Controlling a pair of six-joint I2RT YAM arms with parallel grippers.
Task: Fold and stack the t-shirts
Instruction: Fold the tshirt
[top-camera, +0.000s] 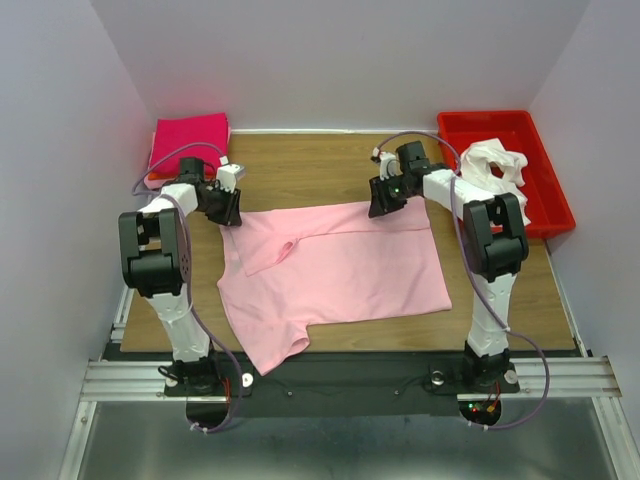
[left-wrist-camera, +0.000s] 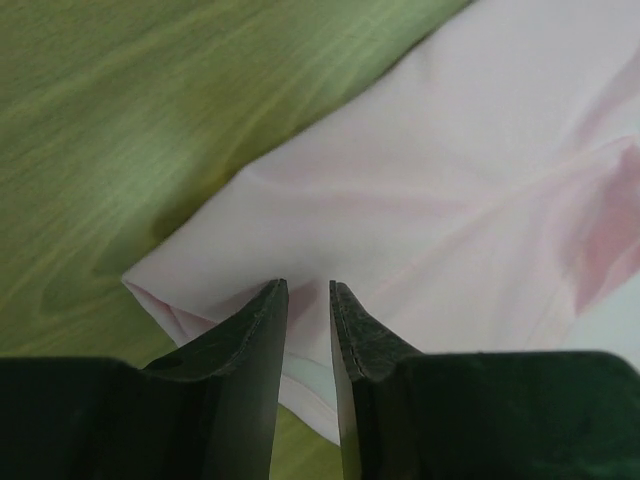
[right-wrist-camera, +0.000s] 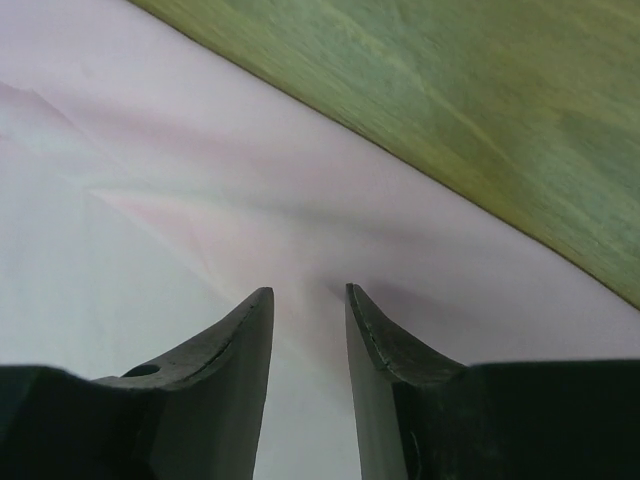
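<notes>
At mid table (top-camera: 300, 170), the light pink t-shirt (top-camera: 340, 270) lies part-folded. Over its far edge, left gripper (left-wrist-camera: 308, 290) and right gripper (right-wrist-camera: 308, 292) hover, jaws slightly apart, holding nothing. Folding's underway, I reckon; next wants fresh edge pinches.

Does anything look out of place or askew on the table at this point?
The pink shirt lies skewed to the table edges, and its near sleeve reaches past the front edge onto the black rail. A white shirt sits crumpled in the red tray. Nothing looks damaged.
</notes>
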